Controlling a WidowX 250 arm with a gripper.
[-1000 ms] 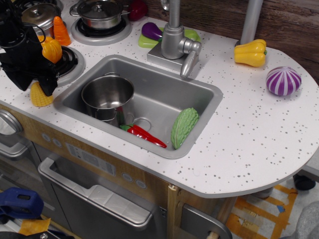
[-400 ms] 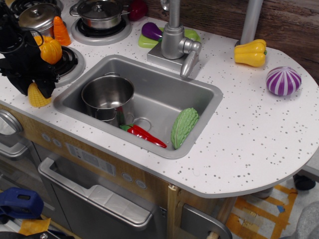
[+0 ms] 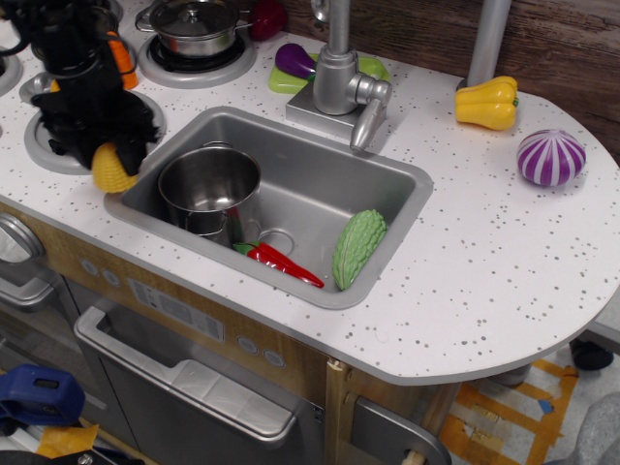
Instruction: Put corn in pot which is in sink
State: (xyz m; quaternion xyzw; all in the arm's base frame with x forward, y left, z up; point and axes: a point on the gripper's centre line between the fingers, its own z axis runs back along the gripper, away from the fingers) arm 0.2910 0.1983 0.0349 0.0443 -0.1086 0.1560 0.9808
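Note:
The yellow bumpy corn (image 3: 112,170) is held in my black gripper (image 3: 108,155), which is shut on it and carries it above the left rim of the sink, just left of the pot. The shiny lidless steel pot (image 3: 209,188) stands upright in the left part of the grey sink (image 3: 310,184). The arm hides the burner and the toys behind it.
In the sink lie a red chili (image 3: 281,262) and a green bumpy gourd (image 3: 357,246). A grey faucet (image 3: 339,73) stands behind the sink. A lidded steel pot (image 3: 196,24) sits on a back burner. A yellow pepper (image 3: 487,102) and a purple striped toy (image 3: 550,156) lie at the right.
The gripper has lifted the corn off the counter and moved it right, from the counter's front edge to the sink's left rim beside the pot.

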